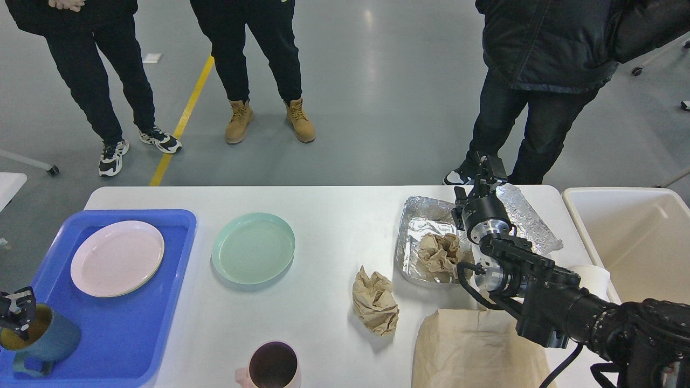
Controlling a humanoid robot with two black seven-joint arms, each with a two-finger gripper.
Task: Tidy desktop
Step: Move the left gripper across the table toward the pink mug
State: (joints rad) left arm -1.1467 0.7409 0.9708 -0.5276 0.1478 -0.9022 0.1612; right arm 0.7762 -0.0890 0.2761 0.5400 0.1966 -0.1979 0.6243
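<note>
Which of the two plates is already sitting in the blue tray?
The pink plate, resting inside the blue tray on the left. The mint-green plate lies directly on the desktop, just right of the tray.

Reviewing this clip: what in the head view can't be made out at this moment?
- Left gripper: at the left frame edge, on the blue mug; grip unclear.
- Right gripper: dark against trousers; fingers indistinguishable.
- Pink cup and paper bag: cut off by the bottom edge.
- People: cropped at the top.

bright overhead light, floor glare, soft shadows, sharp.
</note>
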